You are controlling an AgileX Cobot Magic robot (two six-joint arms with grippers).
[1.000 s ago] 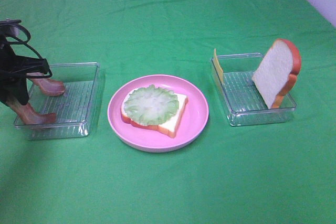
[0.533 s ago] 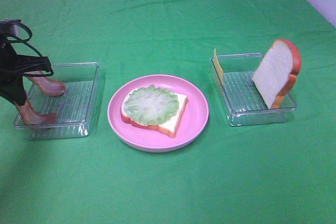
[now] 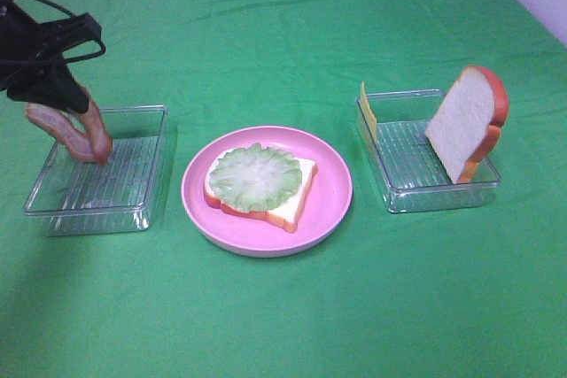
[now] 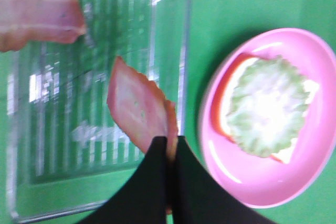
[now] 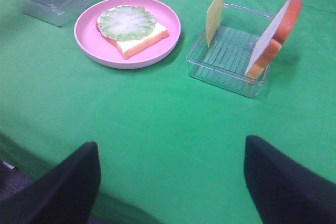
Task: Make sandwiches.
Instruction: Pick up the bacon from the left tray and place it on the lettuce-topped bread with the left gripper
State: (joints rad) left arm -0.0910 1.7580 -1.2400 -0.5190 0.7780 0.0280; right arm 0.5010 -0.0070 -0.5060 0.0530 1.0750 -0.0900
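Note:
High over the back left corner of the left clear tray, my left gripper is shut on a reddish-brown bacon strip. The strip hangs from the tips, and its body is above the tray floor. A second bacon strip leans at the tray's far end. On the pink plate lies a bread slice topped with round green lettuce. My right gripper is open and empty, well back from the table; the high view does not show it.
The right clear tray holds a thin yellow cheese slice standing at its back left corner. A second bread slice leans on its right wall. Green cloth covers the table.
My left gripper closed on the front bacon strip and lifted it out of the tray, rising toward the back. The right arm has not moved.

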